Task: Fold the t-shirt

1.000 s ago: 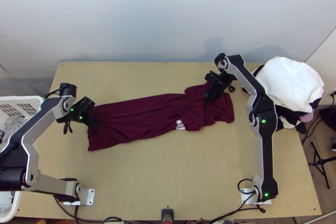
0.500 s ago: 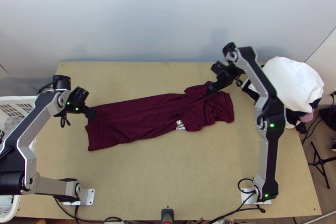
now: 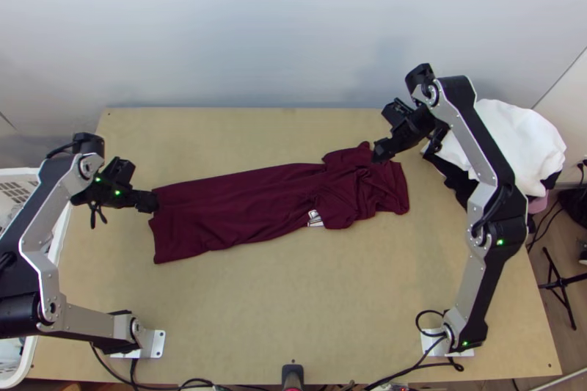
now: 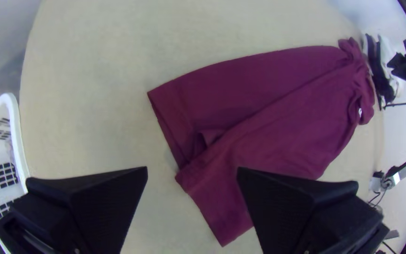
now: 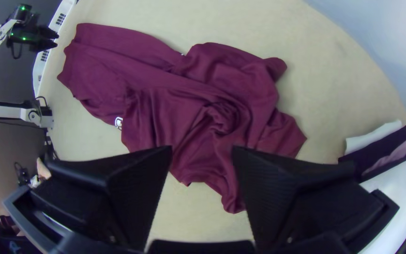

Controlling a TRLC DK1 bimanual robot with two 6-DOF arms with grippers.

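Observation:
A maroon t-shirt (image 3: 242,207) lies as a long strip across the table, folded lengthwise, its sleeve end bunched toward the right. At its left end, in the top view, stands my left gripper (image 3: 150,202); my right gripper (image 3: 380,152) is over the upper edge of the bunched end. In the left wrist view the left gripper (image 4: 192,188) is open, with the shirt's hem (image 4: 212,202) beyond it and no cloth between the fingers. The right wrist view has the right gripper (image 5: 202,164) open too, above the crumpled shirt (image 5: 212,113).
A white laundry basket (image 3: 55,244) stands beyond the table's left edge. At the right edge is a heap of white and dark clothes (image 3: 517,138), with the right arm passing in front. Bare wood (image 3: 293,303) stretches between the shirt and the near edge.
My left gripper has moved slightly left, still at the shirt's left end. The right gripper has risen off the bunched cloth and shifted slightly right. The shirt's left upper corner has come into view.

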